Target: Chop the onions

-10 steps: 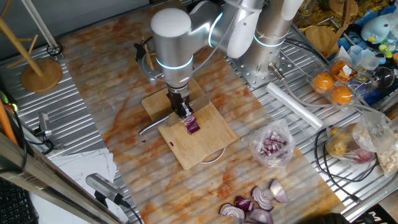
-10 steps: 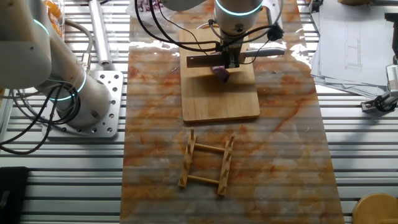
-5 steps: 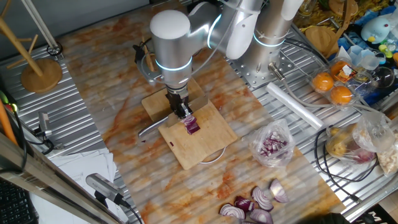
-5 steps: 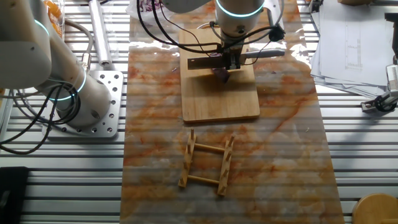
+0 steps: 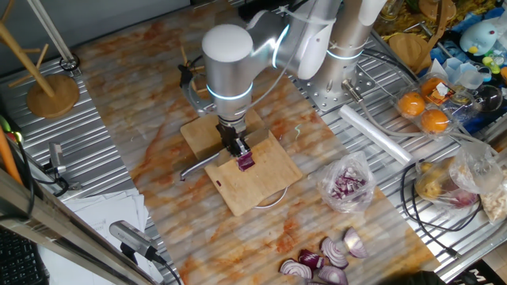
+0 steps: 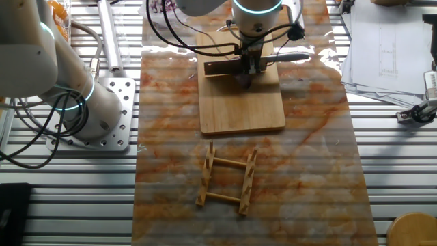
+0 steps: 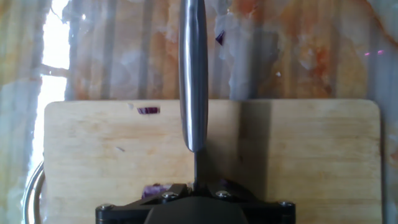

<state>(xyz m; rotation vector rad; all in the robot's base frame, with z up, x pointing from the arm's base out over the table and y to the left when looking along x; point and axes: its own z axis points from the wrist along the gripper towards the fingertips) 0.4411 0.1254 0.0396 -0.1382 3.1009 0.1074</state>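
Note:
A small red-purple onion wedge (image 5: 246, 161) lies on the wooden board (image 5: 257, 190), right below my gripper (image 5: 239, 148). The gripper is shut on a knife whose silver handle (image 5: 198, 167) sticks out to the left. In the other fixed view the onion (image 6: 244, 81) sits at the far end of the board (image 6: 242, 109), under the gripper (image 6: 247, 67), with the dark blade (image 6: 220, 68) to its left. In the hand view the knife's metal bar (image 7: 193, 74) runs up from the gripper (image 7: 195, 186). Purple onion (image 7: 155, 188) shows beside it, and one tiny bit (image 7: 148, 111) lies farther up the board.
A clear bag of purple bits (image 5: 347, 185) and bigger red onion wedges (image 5: 325, 261) lie to the right of the board. A wooden rack (image 6: 227, 179) lies in front of the board. A wooden stand (image 5: 51, 93), oranges (image 5: 424, 111) and a second arm's base (image 6: 89, 109) stand around.
The arm has shifted slightly right with the knife, and the knife handle has swung a little. The onion wedge stays in the same place on the board.

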